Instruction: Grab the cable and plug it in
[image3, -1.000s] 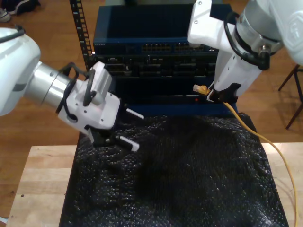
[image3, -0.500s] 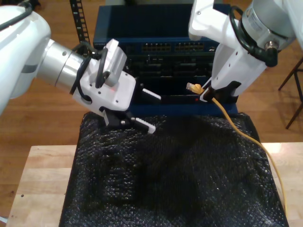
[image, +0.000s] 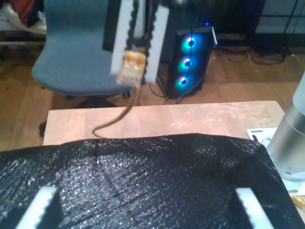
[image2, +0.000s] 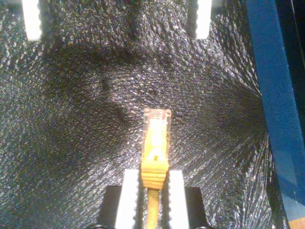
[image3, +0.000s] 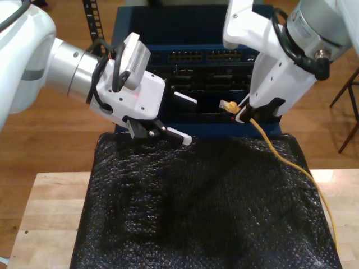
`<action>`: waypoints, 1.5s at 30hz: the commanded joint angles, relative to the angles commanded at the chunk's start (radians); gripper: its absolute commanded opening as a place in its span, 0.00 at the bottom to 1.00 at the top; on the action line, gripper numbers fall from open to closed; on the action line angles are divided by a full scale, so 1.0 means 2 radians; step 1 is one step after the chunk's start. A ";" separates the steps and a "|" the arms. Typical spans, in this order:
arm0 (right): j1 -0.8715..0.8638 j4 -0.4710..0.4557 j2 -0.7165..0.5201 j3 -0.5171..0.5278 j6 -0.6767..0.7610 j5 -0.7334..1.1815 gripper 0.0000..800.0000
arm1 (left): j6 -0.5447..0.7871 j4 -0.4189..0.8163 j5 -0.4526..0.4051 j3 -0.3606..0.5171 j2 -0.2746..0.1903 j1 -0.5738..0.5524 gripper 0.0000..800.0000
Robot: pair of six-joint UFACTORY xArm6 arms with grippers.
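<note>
- Yellow cable [image3: 291,168] runs from the exterior view's right edge, over the black bubbled mat [image3: 207,207], up to my second gripper [image3: 242,112].
- My second gripper is clamped on the cable just behind its clear plug [image2: 156,125], which sticks out in front of the blue rack [image3: 190,56].
- My first gripper [image3: 182,120] is spread wide, holding nothing, facing the plug.
</note>
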 joint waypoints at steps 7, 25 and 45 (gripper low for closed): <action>0.002 0.002 0.001 0.000 0.000 0.000 0.01 | -0.001 0.000 -0.001 0.000 -0.002 -0.030 0.96; 0.005 0.003 0.002 0.008 0.000 0.000 0.01 | 0.002 0.000 -0.005 0.000 -0.004 -0.044 0.80; 0.016 0.003 0.004 0.015 0.001 0.000 0.01 | 0.005 -0.016 -0.003 -0.003 -0.010 -0.041 0.76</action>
